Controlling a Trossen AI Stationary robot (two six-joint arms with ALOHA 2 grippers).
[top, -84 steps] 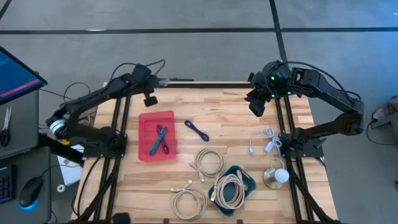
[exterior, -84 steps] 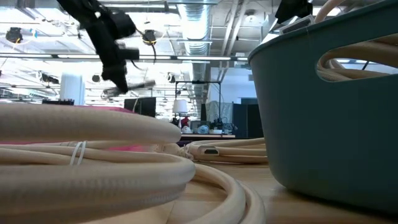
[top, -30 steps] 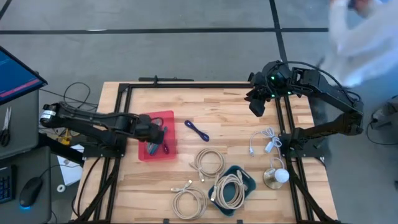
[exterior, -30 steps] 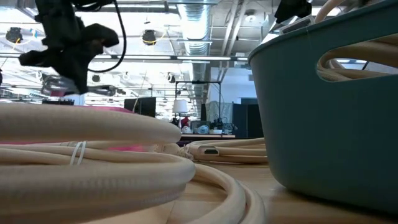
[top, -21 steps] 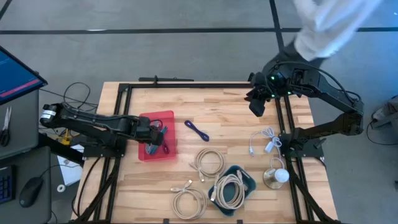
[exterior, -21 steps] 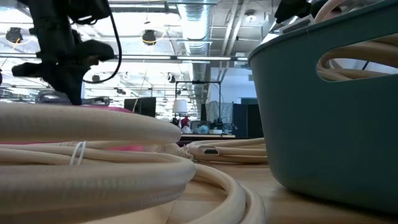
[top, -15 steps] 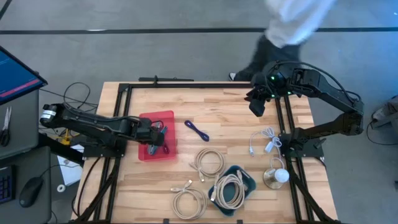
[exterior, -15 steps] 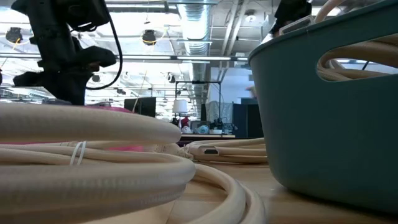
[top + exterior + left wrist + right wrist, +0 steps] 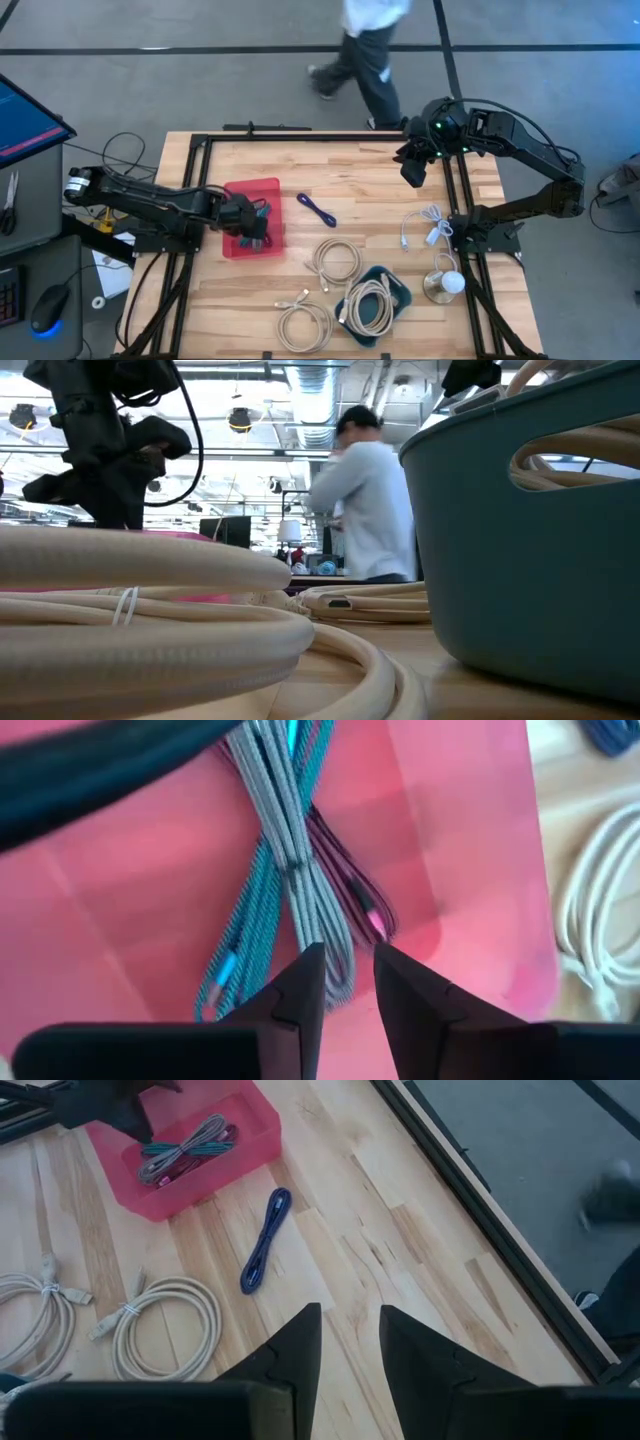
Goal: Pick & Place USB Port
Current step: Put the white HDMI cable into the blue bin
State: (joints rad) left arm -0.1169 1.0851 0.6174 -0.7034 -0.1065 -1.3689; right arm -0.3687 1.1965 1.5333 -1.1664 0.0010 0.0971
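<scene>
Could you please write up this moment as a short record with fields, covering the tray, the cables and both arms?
pink tray: on the wood table, left of centre
tray contents: teal cable bundle lying with a dark red bundle, a grey bundle on top
left end effector: low over the tray, fingers slightly apart, nothing between them
blue cable: loose on the table beside the tray
cream cable coils: on the table, near side
teal bin: holds one cream coil
right end effector: raised over the far right of the table, empty
person: walking past behind the table
</scene>
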